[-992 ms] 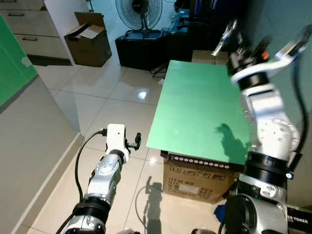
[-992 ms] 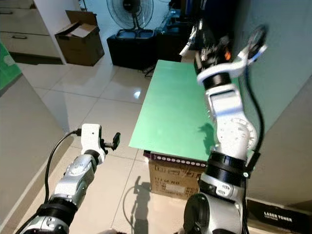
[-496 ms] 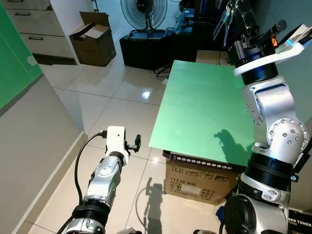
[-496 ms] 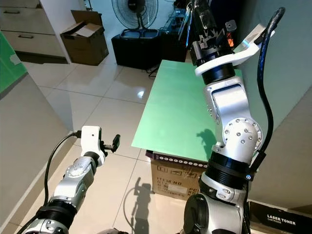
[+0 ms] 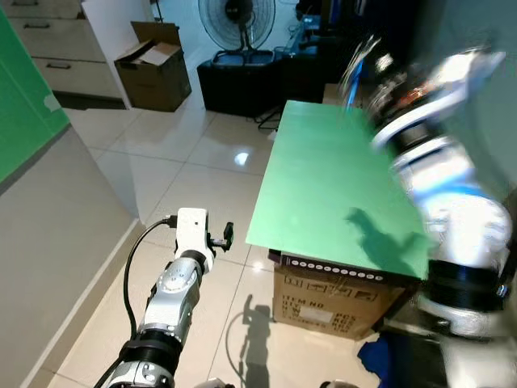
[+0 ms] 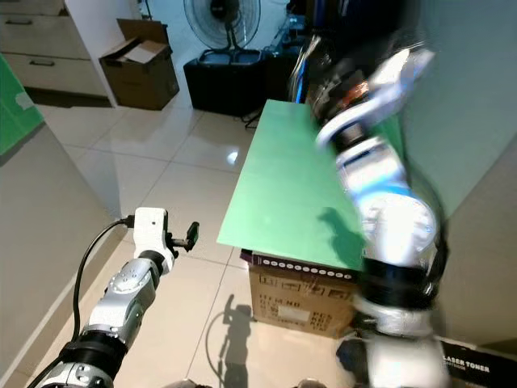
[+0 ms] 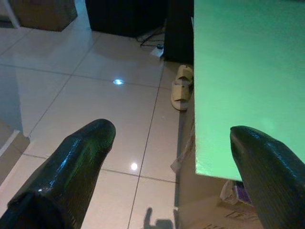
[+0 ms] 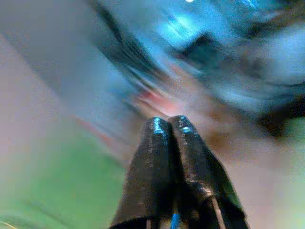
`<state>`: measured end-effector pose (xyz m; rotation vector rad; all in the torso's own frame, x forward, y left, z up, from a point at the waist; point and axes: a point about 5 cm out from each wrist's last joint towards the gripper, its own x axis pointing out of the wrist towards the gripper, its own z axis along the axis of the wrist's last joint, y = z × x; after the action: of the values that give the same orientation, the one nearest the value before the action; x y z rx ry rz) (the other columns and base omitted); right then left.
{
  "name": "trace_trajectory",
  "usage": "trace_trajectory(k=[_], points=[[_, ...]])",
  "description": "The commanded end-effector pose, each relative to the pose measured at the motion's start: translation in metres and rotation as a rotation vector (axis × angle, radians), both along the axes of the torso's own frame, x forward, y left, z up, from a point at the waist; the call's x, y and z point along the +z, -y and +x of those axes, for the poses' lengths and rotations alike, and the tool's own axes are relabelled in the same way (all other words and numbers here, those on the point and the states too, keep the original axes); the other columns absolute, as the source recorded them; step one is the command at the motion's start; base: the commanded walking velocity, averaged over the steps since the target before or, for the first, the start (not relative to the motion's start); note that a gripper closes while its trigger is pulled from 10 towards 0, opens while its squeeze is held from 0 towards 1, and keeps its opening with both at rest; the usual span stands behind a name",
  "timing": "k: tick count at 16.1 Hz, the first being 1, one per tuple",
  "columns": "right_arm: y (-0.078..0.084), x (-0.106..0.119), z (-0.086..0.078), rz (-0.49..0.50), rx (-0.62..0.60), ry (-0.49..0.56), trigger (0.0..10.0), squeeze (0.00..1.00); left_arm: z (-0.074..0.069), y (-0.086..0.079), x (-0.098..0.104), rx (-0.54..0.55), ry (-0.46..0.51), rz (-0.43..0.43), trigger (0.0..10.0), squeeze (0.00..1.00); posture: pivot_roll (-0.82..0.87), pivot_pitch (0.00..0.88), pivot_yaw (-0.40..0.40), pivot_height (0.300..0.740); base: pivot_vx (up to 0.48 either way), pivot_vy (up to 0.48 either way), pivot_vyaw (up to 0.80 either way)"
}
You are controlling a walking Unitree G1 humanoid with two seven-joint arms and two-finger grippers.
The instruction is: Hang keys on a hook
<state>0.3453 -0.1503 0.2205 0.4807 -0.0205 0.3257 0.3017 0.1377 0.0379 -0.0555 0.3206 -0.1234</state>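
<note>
My right arm is raised over the far end of the green tabletop (image 5: 331,178) and is smeared by fast motion. Its gripper (image 5: 378,69) is a blur, and a silvery blue streak beside it looks like the keys (image 5: 355,65). In the right wrist view the two black fingers (image 8: 170,123) are pressed together, with a bit of blue between their bases. My left gripper (image 5: 227,235) hangs low over the tiled floor left of the table. Its fingers (image 7: 81,157) stand wide apart with nothing between them.
A cardboard box (image 5: 331,303) sits under the green top. At the back stand a fan (image 5: 237,16) on a black cabinet (image 5: 242,81) and an open carton (image 5: 153,69). A green panel (image 5: 24,105) is at the left. Slippers (image 7: 181,88) lie beside the table.
My right arm has swung from its sharp, upright pose into fast motion, leaning left and lower with the keys. The left arm has stayed put.
</note>
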Motion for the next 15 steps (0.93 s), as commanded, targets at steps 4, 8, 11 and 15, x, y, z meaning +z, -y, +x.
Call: trace_trajectory(k=[4, 8, 11, 15], points=[[0.017, -0.114, -0.002, -0.689, -0.18, -0.272, 10.0, 0.0, 0.006, -0.004, 0.003, 0.024, 0.005, 0.012, 10.0, 0.0, -0.15, 0.0, 0.075, 0.74, 0.0, 0.0, 0.0], [0.012, -0.15, -0.012, -0.756, -0.156, -0.341, 10.0, 0.0, 0.006, -0.007, 0.003, 0.04, 0.007, 0.011, 10.0, 0.0, -0.14, 0.0, 0.069, 0.74, 0.0, 0.0, 0.0], [0.007, -0.154, -0.009, -0.741, -0.166, -0.308, 10.0, 0.0, 0.008, -0.007, 0.004, 0.039, 0.009, 0.01, 10.0, 0.0, -0.14, 0.0, 0.073, 0.74, 0.0, 0.0, 0.0], [-0.001, -0.158, -0.01, -0.665, -0.177, -0.293, 10.0, 0.0, 0.011, -0.006, 0.007, 0.035, 0.013, 0.013, 10.0, 0.0, -0.14, 0.0, 0.078, 0.74, 0.0, 0.0, 0.0]])
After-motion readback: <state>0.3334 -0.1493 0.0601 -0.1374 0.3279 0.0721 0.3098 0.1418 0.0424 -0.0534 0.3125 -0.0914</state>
